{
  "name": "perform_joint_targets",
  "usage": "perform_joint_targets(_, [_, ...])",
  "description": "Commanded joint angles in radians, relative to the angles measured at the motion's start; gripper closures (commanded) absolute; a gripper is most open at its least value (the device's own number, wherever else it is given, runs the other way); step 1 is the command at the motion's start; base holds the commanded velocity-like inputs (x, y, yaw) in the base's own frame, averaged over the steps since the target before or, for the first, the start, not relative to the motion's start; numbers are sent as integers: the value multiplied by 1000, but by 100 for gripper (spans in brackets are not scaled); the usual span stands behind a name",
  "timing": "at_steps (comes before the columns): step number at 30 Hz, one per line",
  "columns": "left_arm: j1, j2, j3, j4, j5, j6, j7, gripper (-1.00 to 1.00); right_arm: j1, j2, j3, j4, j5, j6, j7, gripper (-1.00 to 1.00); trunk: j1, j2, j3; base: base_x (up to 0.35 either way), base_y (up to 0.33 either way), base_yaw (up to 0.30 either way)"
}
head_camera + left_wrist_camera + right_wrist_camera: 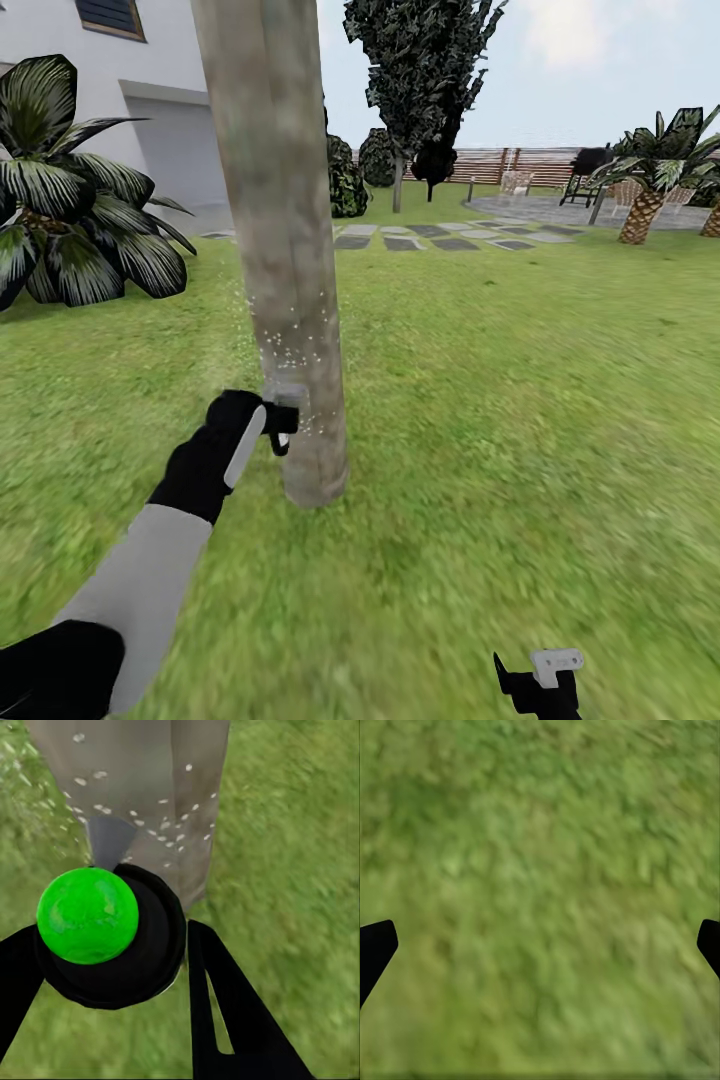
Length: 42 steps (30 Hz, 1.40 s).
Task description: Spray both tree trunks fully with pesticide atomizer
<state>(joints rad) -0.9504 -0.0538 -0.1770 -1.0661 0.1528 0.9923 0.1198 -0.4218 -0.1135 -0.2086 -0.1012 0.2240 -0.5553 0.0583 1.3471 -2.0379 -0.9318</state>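
the left gripper (pixel 278 425) grasps the pesticide atomizer (pixel 112 937) right at the tree trunk (pixel 285 250); specks of pesticide (pixel 280 345) cover only low bark, so sweep upward and around. the right gripper (pixel 540 680) hangs released.

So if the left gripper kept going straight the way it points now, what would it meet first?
Most likely the thick mottled grey-brown tree trunk, directly beyond the left gripper and its green-topped black atomizer; the gap looks small.
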Motion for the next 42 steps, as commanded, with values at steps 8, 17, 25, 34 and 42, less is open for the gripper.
perform_joint_targets(8, [36,3,2,203,-4,-185,1,100,0,0,0,0,0,0,1,-100,0,0,0,0,0,0])
perform_joint_targets(17, [102,15,8,220,-20,-258,38,100,0,-2,0,0,0,0,2,-100,0,0,0,0,0,0])
perform_joint_targets(25, [183,17,9,210,-17,-300,143,100,0,-1,0,0,-1,0,3,-100,0,0,0,5,0,0])
perform_joint_targets(34, [250,9,7,222,-18,-405,156,100,0,0,0,0,-2,0,3,-100,0,0,0,159,-192,11])
perform_joint_targets(42, [282,7,10,222,-11,-409,201,100,0,0,0,0,-2,0,3,-100,0,0,0,31,-275,247])
